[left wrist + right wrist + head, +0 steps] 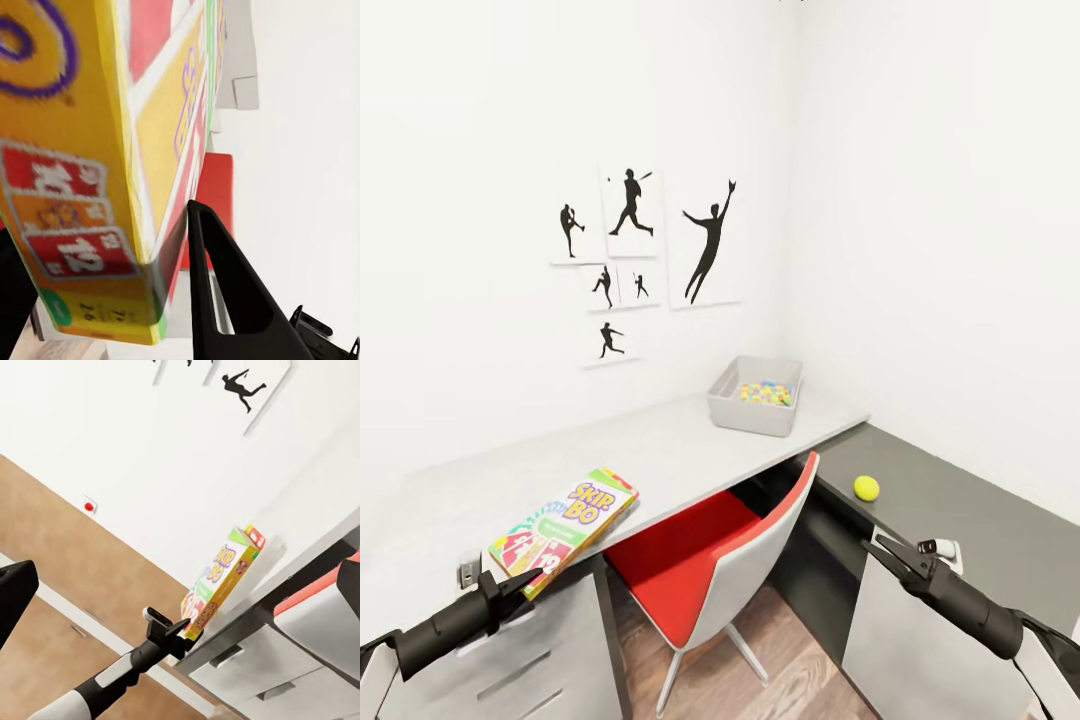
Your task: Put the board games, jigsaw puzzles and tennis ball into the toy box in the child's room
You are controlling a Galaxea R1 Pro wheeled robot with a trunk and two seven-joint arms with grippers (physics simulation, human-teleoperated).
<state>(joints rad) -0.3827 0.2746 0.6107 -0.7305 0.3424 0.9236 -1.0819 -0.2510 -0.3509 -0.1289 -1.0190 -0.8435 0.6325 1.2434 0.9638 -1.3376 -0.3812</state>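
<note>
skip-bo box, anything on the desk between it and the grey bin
Nothing visible. The left hand grips the Skip-Bo box at the desk's near edge, and the white desktop runs bare to the grey bin at the far corner.

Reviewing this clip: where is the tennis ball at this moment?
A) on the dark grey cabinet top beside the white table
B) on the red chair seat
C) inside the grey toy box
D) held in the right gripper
A: the tennis ball rests on the dark grey cabinet top, apart from the toy box and ahead of the right gripper.
</note>
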